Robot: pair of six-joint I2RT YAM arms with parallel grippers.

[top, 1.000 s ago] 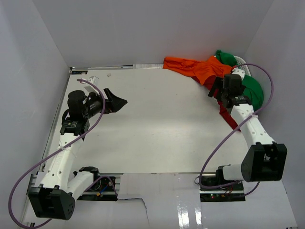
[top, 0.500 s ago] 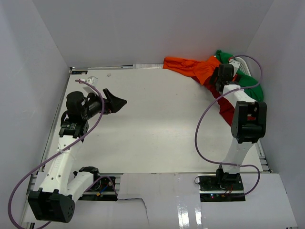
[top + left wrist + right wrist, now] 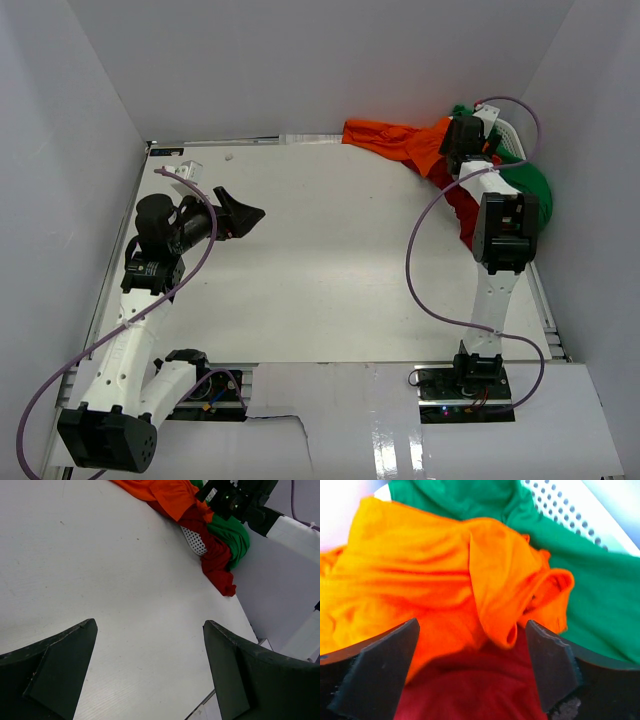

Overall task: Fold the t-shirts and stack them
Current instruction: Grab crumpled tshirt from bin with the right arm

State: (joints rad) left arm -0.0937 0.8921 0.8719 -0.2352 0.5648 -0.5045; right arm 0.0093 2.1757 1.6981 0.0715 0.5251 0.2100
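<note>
At the far right corner of the worktop (image 3: 330, 270) the orange t-shirt (image 3: 390, 138), dark red t-shirt (image 3: 463, 203) and green t-shirt (image 3: 536, 186) lie tangled in one heap, so the right gripper (image 3: 470, 632), jaws apart just over the orange folds, could pinch several layers and drag all three, while the left gripper (image 3: 150, 624) hangs spread and empty, well apart.
</note>
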